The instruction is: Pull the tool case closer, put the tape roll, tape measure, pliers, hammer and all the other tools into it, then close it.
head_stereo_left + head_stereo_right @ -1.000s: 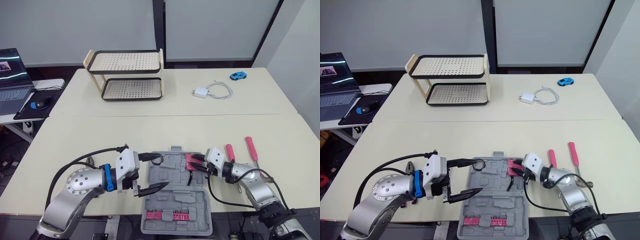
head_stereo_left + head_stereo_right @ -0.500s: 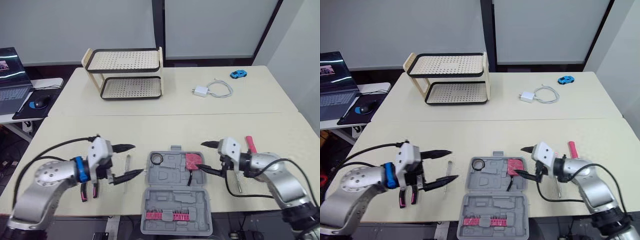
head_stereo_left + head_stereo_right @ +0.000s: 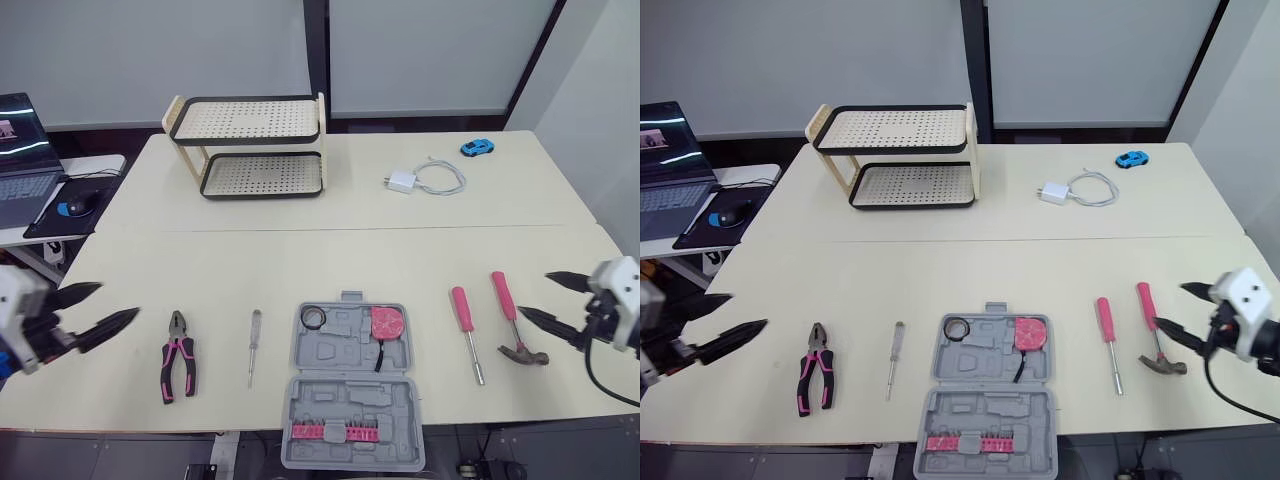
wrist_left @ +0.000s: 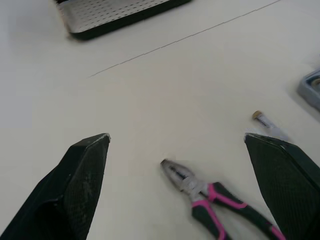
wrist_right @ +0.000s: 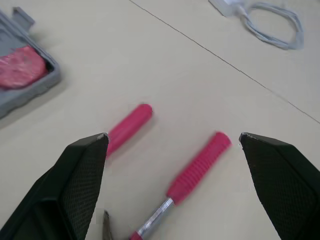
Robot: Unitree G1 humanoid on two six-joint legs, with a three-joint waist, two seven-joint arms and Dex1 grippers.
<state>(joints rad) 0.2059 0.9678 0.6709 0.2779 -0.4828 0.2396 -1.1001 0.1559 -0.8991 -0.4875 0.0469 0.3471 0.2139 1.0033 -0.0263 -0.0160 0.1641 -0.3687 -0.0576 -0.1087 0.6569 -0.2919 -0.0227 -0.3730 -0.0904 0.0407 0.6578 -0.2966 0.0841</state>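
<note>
The grey tool case [image 3: 348, 400] lies open at the table's front edge. A black tape roll [image 3: 314, 318] and a pink tape measure [image 3: 388, 323] sit in its far half. To its left lie a small screwdriver [image 3: 253, 347] and pink-handled pliers [image 3: 178, 365]. On its right are a pink-handled screwdriver [image 3: 466, 330] and a hammer [image 3: 513, 320]. My left gripper [image 3: 118, 300] hangs open at the far left, apart from the pliers [image 4: 215, 200]. My right gripper [image 3: 532, 293] is open at the far right, just beyond the hammer handle [image 5: 197, 167].
A two-tier perforated rack [image 3: 250, 150] stands at the back left. A white charger with cable [image 3: 425, 180] and a blue toy car [image 3: 477, 149] lie at the back right. A laptop [image 3: 20, 150] sits on a side desk at left.
Both arms have drawn back from the case to the table's sides. The right gripper opened and left the tape measure in the case.
</note>
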